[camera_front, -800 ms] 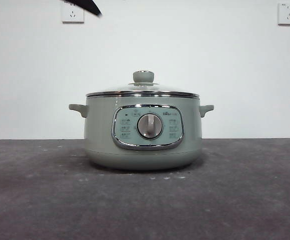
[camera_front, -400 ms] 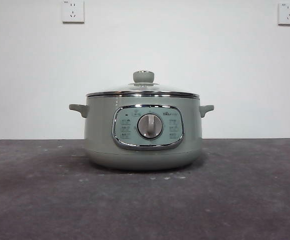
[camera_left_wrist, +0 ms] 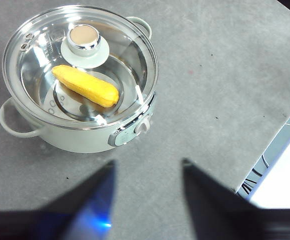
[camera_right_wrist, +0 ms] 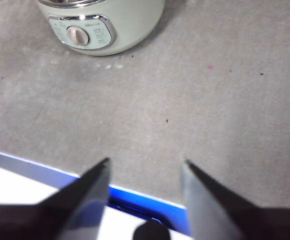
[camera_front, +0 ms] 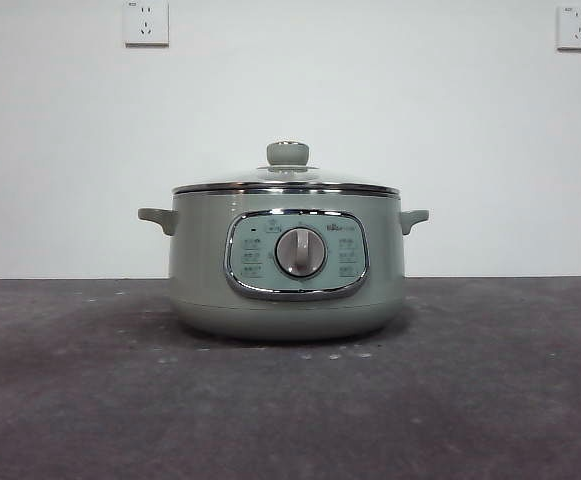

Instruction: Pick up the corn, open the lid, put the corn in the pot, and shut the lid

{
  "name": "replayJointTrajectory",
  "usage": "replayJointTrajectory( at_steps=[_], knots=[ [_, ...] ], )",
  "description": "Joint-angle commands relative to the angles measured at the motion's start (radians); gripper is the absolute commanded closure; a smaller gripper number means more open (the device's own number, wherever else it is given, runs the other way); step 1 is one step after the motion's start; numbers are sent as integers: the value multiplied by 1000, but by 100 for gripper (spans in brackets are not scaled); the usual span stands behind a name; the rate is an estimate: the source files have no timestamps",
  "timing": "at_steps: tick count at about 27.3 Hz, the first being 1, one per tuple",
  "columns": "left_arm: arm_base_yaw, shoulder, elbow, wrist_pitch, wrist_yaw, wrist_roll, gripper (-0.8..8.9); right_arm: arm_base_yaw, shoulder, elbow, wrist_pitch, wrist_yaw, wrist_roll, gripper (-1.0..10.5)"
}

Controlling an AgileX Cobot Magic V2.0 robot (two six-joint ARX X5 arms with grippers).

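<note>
The pot (camera_front: 286,262) stands upright on the grey table (camera_front: 490,380), its control panel and dial (camera_front: 300,251) facing the front camera. The lid (camera_front: 286,183) sits closed on the pot's rim, knob (camera_front: 287,153) uppermost. Seen from the left wrist camera, the corn (camera_left_wrist: 86,85) lies on its side inside the pot, on the metal floor under the glass lid, just beside the knob in that view. The left gripper (camera_left_wrist: 147,172) hangs above the table, away from the pot on the dial's side, jaws spread apart and holding nothing. The right gripper (camera_right_wrist: 145,170) is over the table edge, farther from the pot's front, jaws likewise spread and empty. No arm shows in the front view. Two wall sockets (camera_front: 146,22) are mounted on the white wall behind the pot.
</note>
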Motion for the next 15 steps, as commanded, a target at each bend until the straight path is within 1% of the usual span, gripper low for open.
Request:
replayJointTrajectory(
  at_steps=[1, 3, 4, 15],
  knots=[
    [-4, 0, -1, 3, 1, -2, 822, 1, -2, -9, -26, 12, -3, 956],
    [-4, 0, -1, 4, 0, -3, 822, 1, -2, -9, -26, 21, 1, 954],
    [-4, 0, -1, 4, 0, -3, 822, 1, -2, -9, -26, 29, 14, 948],
    [-3, 0, -1, 1, -3, -3, 816, 1, -2, -8, -26, 42, 11, 946]
  ],
)
